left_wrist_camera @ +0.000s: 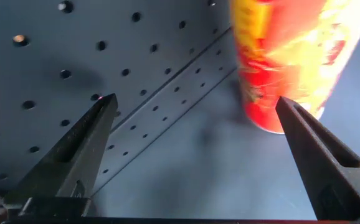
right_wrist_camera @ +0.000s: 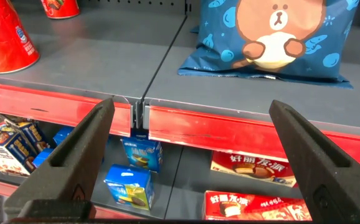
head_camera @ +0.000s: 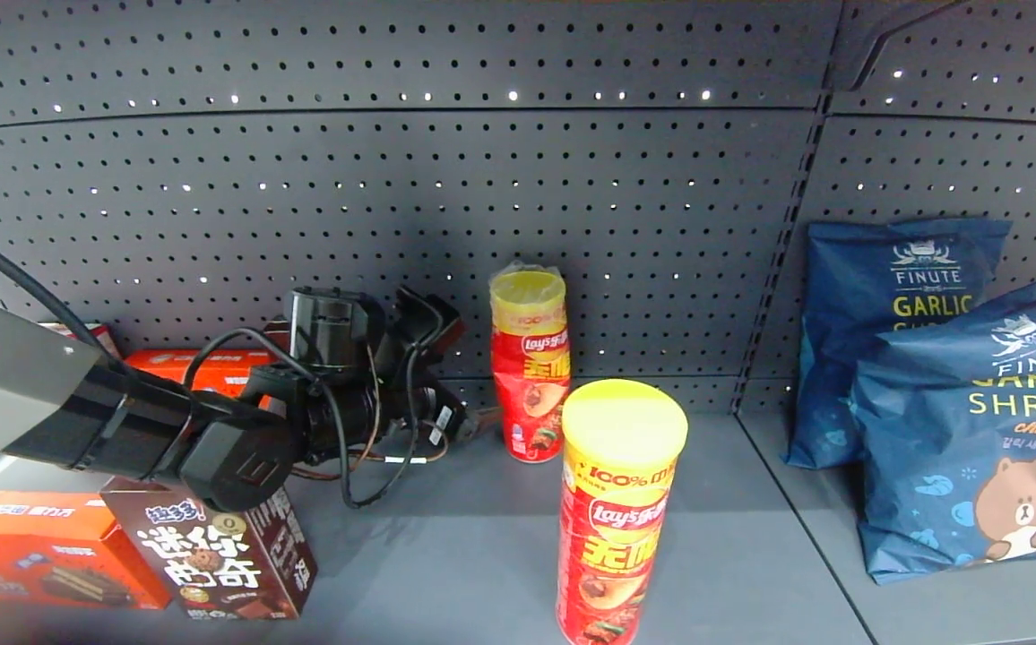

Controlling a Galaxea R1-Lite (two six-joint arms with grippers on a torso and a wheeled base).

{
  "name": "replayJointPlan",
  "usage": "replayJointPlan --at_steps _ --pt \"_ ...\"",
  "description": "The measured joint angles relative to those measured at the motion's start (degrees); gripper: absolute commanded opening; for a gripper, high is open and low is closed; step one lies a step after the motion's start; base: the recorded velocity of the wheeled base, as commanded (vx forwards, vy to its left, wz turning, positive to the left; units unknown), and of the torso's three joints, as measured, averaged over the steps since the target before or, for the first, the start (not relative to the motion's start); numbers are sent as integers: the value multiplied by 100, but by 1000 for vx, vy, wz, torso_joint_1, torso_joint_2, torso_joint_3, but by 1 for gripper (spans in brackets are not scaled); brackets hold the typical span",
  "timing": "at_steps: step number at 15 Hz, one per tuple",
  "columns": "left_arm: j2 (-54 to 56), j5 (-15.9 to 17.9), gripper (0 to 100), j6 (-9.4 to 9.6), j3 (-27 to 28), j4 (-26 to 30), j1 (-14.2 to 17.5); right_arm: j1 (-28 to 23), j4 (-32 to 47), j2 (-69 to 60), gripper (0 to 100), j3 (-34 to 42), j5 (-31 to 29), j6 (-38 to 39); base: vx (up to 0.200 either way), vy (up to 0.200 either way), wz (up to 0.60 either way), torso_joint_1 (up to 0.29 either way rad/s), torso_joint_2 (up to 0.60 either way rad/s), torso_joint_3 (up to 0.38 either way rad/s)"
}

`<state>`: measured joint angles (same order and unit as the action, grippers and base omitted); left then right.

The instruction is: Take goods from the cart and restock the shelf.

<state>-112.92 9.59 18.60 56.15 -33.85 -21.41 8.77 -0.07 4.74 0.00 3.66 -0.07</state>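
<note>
Two red chip cans with yellow lids stand on the grey shelf [head_camera: 446, 537]: one at the back [head_camera: 529, 367], one nearer the front [head_camera: 621, 511]. My left gripper [head_camera: 469, 421] lies low over the shelf just left of the back can, open and holding nothing. In the left wrist view the back can [left_wrist_camera: 292, 56] stands beyond the open left gripper [left_wrist_camera: 195, 106], close to one finger and apart from it. My right gripper [right_wrist_camera: 192, 109] is open and empty in front of the shelf's red front edge [right_wrist_camera: 230, 127], with the front can [right_wrist_camera: 5, 37] off to one side.
Blue snack bags [head_camera: 975, 430] lean at the shelf's right. A brown box [head_camera: 222, 555] and orange boxes [head_camera: 43, 546] stand at the left front, under my left arm. A perforated back panel [head_camera: 392, 224] closes the rear. Boxed goods [right_wrist_camera: 255, 168] fill the lower shelf.
</note>
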Motion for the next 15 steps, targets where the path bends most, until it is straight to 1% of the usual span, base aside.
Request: replayJointPlan --at_steps 1,3,5,7,10,15 --pt "5 -27 100 11 2 2 5 0 0 0 100 0 0 0 0 0 0 0 0 0" --pt "5 -246 100 6 16 5 18 0 0 0 100 0 0 0 0 0 0 0 0 0" --pt "0 -308 100 2 29 6 22 0 0 0 100 0 0 0 0 0 0 0 0 0" --pt "-39 -475 100 -2 93 6 18 0 0 0 100 0 0 0 0 0 0 0 0 0" --pt "-171 -491 100 4 311 27 -23 0 0 0 100 0 0 0 0 0 0 0 0 0" --pt "-336 -492 100 13 440 -2 -183 0 0 0 100 0 1 0 0 0 0 0 0 0"
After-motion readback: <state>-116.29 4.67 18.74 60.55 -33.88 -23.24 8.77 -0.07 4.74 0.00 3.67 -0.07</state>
